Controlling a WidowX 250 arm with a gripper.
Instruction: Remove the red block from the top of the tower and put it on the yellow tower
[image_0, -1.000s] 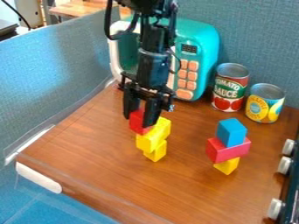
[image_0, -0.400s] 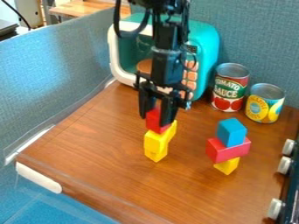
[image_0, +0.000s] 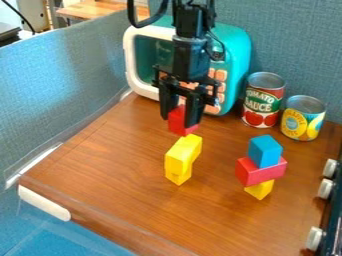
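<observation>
In the upper middle of the frame, the gripper (image_0: 178, 119) has its jaws closed around the red block (image_0: 178, 125), which appears just above the far end of the yellow tower (image_0: 180, 159), so the next move probably needs small centring, then careful lowering.

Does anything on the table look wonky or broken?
Nothing looks broken or spilled. The tower on the right looks odd, though: its wide red block sits on a smaller yellow block, with a blue block on top, so it seems top-heavy.
</observation>
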